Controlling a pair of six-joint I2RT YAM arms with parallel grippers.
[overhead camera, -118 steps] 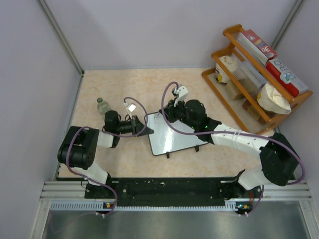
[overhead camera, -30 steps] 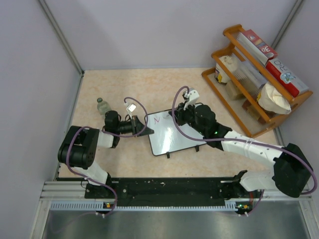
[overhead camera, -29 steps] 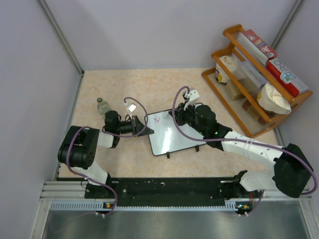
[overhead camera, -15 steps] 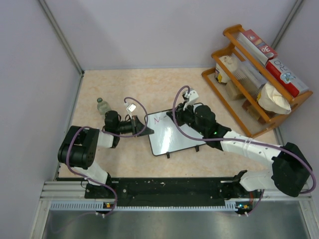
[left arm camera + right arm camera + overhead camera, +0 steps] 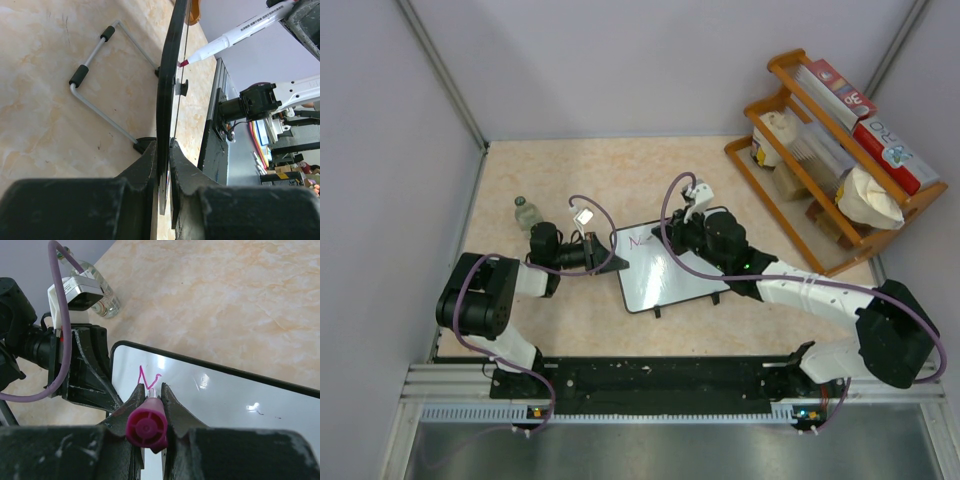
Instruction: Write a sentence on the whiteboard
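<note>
Beige stone-patterned tabletop [image 5: 550, 180] is carrying the whiteboard [image 5: 670, 275], which is sitting near the middle, between the two arms. The left gripper [image 5: 163, 150] is clamping the board's left edge, one finger on each face, and so is bracing it. The right gripper [image 5: 149, 396] is squeezing a white marker [image 5: 240, 34] with a magenta end cap. It is holding the pink tip at the board's upper left corner, where the tip appears to be touching the glossy face. Only the opening of the sentence [image 5: 148, 376] is showing: a pink zigzag like an "N" and a short hooked stroke beside it, so the writing is looking barely begun.

Doing this step well is likely calling for light, even pressure, since a hard push could be rocking the board on its wire stand [image 5: 95, 85] or twisting it in the left clamp. The right arm should be travelling rightward along a level line and lifting the tip cleanly between letters. It should also be leaving room below for a second line. The left arm is best staying motionless throughout.
</note>
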